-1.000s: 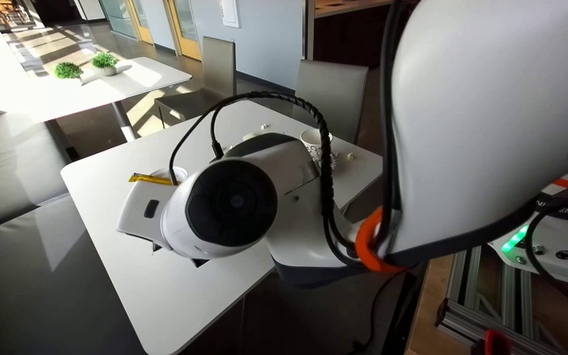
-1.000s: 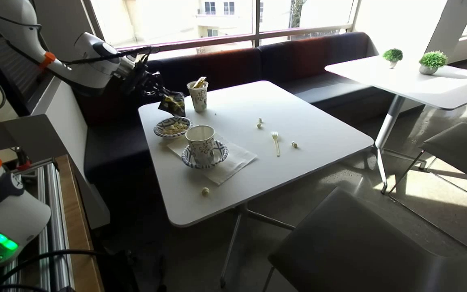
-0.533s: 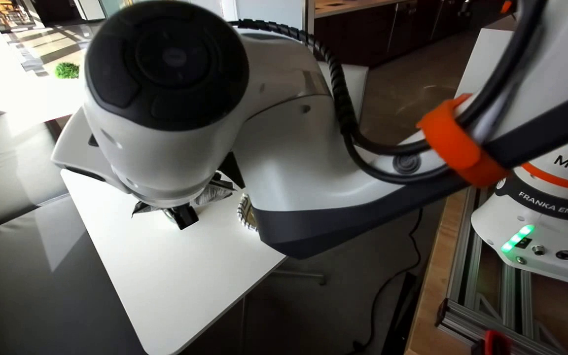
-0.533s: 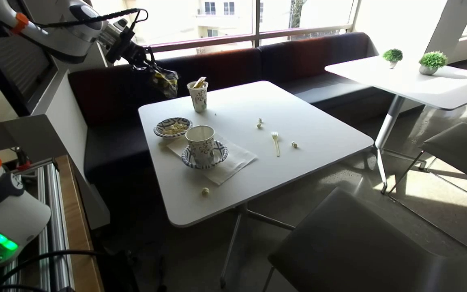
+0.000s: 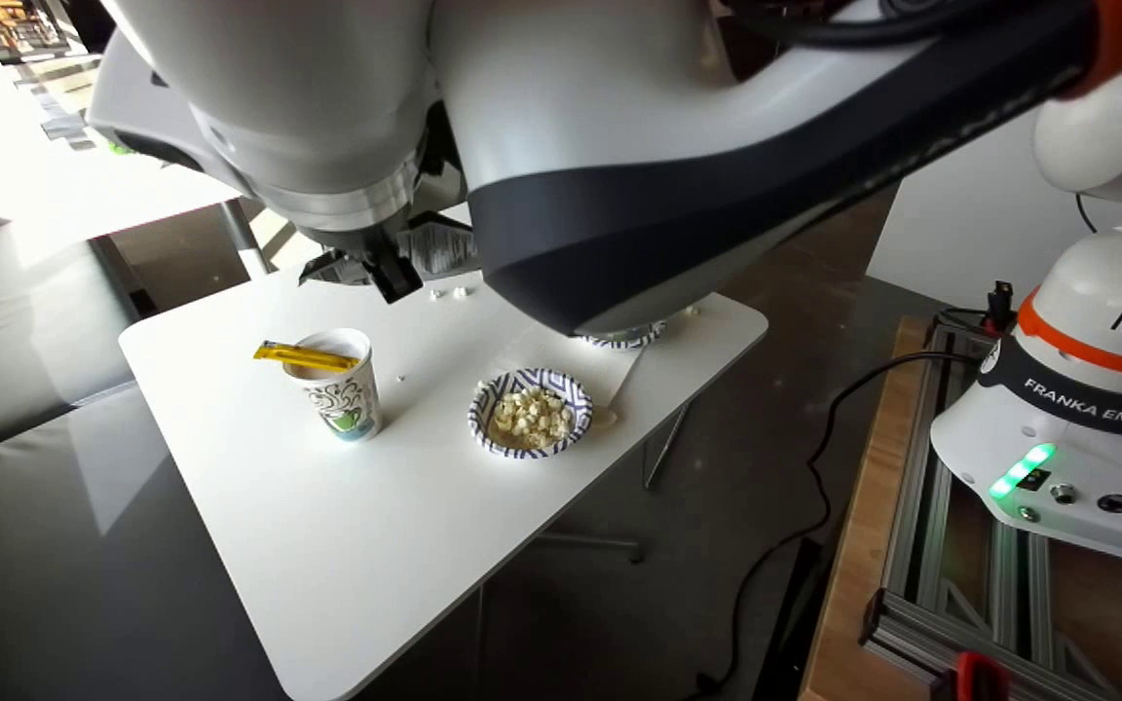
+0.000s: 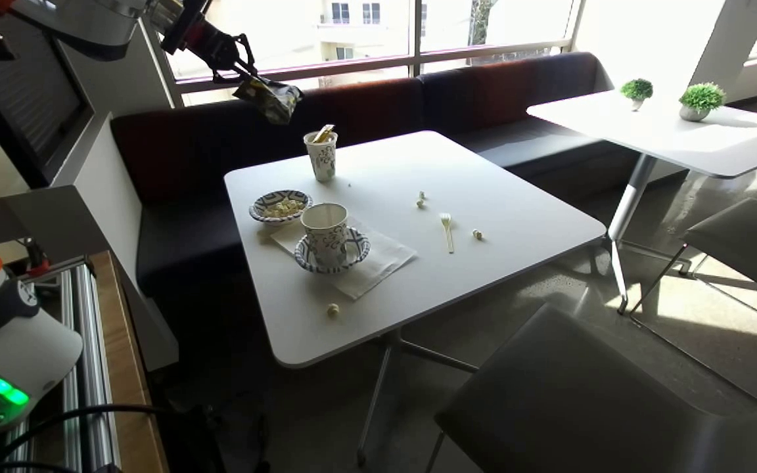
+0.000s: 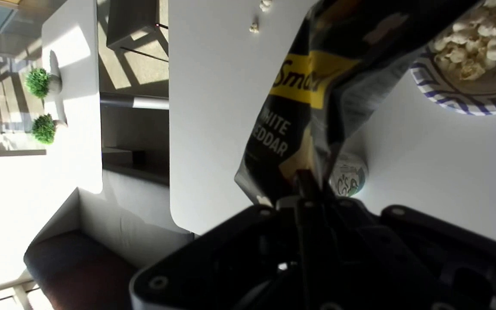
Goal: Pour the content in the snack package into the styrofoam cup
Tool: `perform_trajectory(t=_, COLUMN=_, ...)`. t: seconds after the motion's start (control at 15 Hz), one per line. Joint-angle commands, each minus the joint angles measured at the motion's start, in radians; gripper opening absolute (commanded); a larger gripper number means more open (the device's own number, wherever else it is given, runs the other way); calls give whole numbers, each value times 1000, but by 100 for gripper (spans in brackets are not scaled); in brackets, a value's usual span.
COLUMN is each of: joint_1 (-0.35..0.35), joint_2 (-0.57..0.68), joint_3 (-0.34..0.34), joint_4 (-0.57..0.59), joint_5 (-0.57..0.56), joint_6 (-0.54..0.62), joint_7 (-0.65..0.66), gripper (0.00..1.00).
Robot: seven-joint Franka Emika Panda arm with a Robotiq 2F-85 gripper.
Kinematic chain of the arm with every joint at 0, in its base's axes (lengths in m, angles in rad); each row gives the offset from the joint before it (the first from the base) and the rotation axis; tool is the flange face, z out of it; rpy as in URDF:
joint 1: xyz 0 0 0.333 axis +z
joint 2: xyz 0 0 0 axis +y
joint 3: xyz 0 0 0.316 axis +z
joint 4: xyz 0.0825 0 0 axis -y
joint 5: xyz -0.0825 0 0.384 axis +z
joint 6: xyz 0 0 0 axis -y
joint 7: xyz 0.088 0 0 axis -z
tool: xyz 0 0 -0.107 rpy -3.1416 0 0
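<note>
Snack package [image 7: 310, 88] in the pincer [image 7: 314, 187]

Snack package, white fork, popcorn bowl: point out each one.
Snack package [image 7: 317, 88]: wrist view, on its yellow label.
White fork [image 6: 448, 236]: in an exterior view, on its handle.
Popcorn bowl [image 5: 579, 401]: in an exterior view, on its patterned rim.

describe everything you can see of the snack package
The snack package is a creased, foil-looking pouch, black in front, with a yellow band where "Sma" is legible and white letters reading "WHITE" and "EDDAR"; a greyish panel carries blurred small print. The gripper pinches it near one edge, and nothing else visibly touches it. It hangs tilted in the air, above the level of the table. Whether it is open I cannot tell.
</note>
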Motion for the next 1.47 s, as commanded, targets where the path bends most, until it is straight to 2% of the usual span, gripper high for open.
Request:
perform_trajectory(t=0.0, joint_1=-11, joint_2=78, joint_3=-50, joint_4=-4, joint_5=-80, joint_6=-48, joint_7=-82, gripper=0)
perform_trajectory(t=0.33, joint_1=-54, joint_2=207, joint_3=-100, joint_4=-29, joint_5=-144, joint_6=-96, joint_7=-180, gripper=0)
perform_trajectory(t=0.53, joint_1=-4, joint_2=290, joint_3=-190, joint_4=-82, joint_5=-168, joint_6=-143, joint_7=-184, gripper=0)
perform_trajectory(t=0.67, joint_1=56, joint_2=363, joint_3=-275, joint_4=-128, joint_5=-186, joint_6=-128, joint_7=-181, gripper=0)
perform_trajectory(t=0.8, joint_1=144, joint_2=437, joint_3=-387, joint_4=-175, joint_5=-203, joint_6=-91, joint_7=-172, gripper=0)
perform_trajectory(t=1.0, joint_1=334, joint_2=530, joint_3=-612, joint_4=-228, joint_5=-202, joint_6=-43, joint_7=-174, gripper=0)
perform_trajectory(t=1.07, joint_1=309, joint_2=454, joint_3=-609, joint_4=-261, joint_5=-48, joint_6=26, joint_7=-284, gripper=0)
perform_trajectory(t=1.4, joint_1=478, joint_2=412, joint_3=-834, joint_4=-383, joint_5=313, joint_6=219, joint_7=-533, gripper=0)
